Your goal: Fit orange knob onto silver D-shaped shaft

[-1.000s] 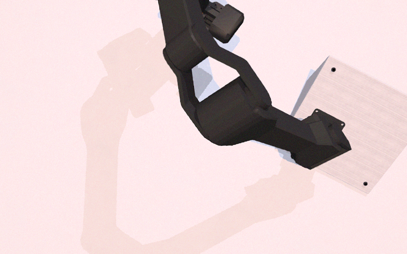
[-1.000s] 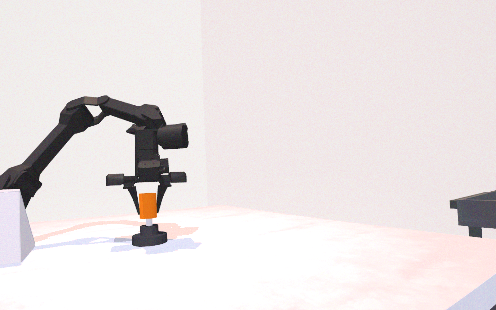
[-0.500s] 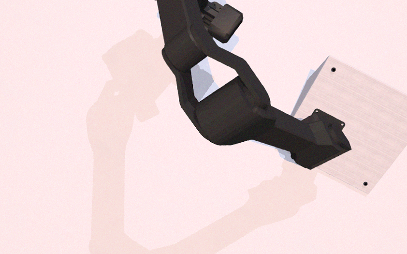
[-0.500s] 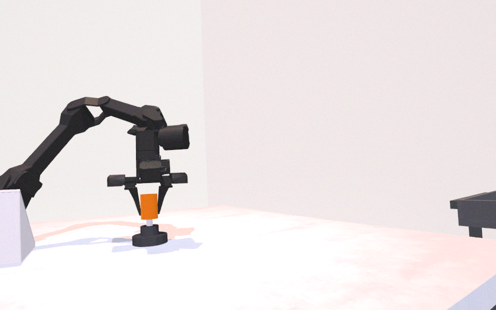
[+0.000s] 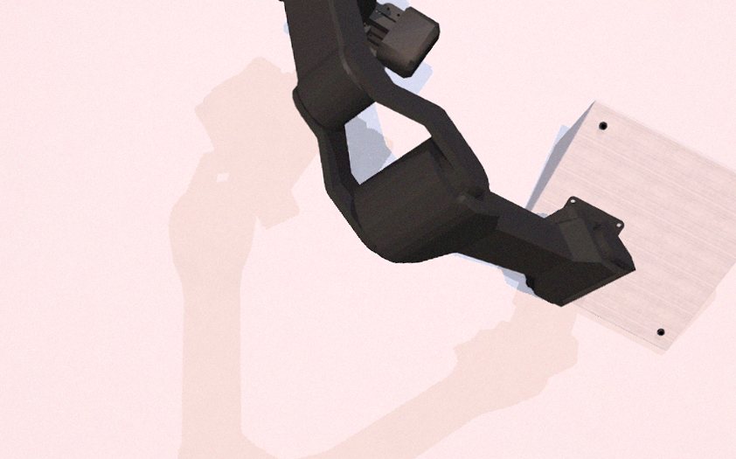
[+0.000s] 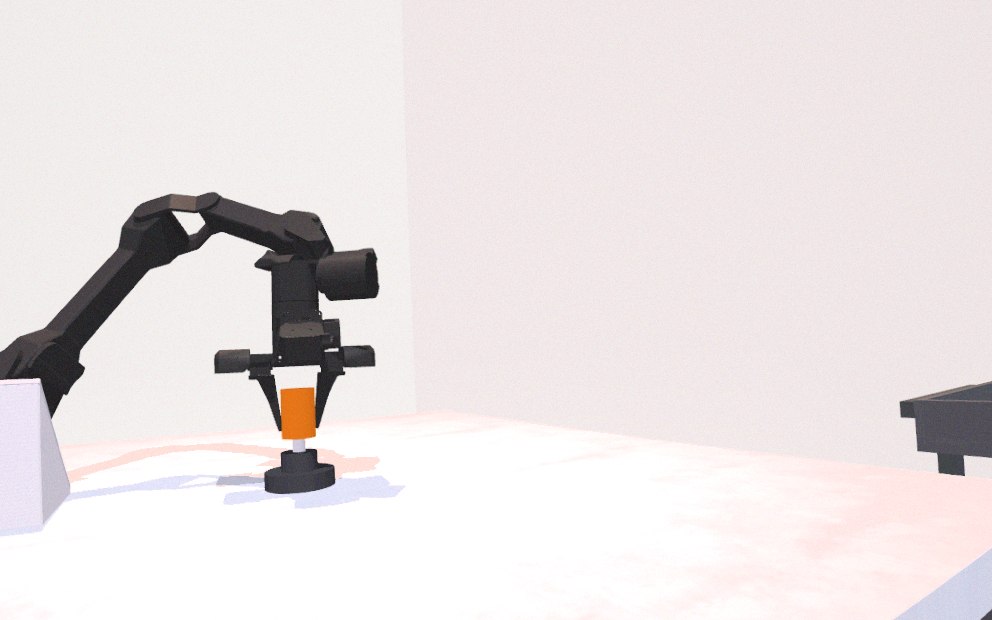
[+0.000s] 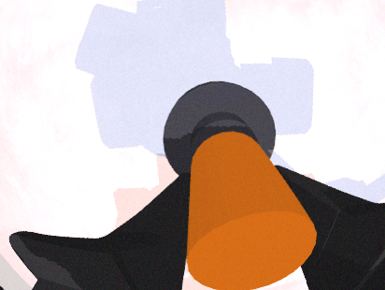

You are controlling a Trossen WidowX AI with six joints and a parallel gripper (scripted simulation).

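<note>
Orange knob [image 6: 297, 413] [image 7: 252, 210] is pinched betw. the jaws [image 6: 298, 427], one finger against each side, upright or nearly so in the ext. view. Its lower end is right above the round pedestal [image 6: 299, 478] [image 7: 215, 100], w/ a short length of the silver shaft [image 6: 298, 445] showing betw. knob & pedestal. Knob's not down on the pedestal; a gap's visible there. Can't tell if the shaft tip is inside the hole or just under it, nor whether the flats line up: hole's hidden underneath.

Pedestal is dark, w/ a wide base & a narrower collar on top, standing on the pale surface [image 5: 77, 375] [image 6: 548, 526] [image 7: 42, 140]. Wrist view: knob's top end is nearest the camera, its far end covers part of the collar, & the shaft is hidden.

Black arm [image 5: 405, 209] [image 6: 102, 292] bends up & over, then drops to the jaws, which point down. Top view: arm blocks knob, shaft & pedestal; a flat light plate w/ dark holes [image 5: 690, 222] is at the arm's base end. Ext. view also has a pale block [image 6: 18, 453] by the arm's lower end, plus a dark tray-like thing [image 6: 951, 427] at the far R edge, well apart from the pedestal. Pale walls [image 6: 658, 204] behind.
</note>
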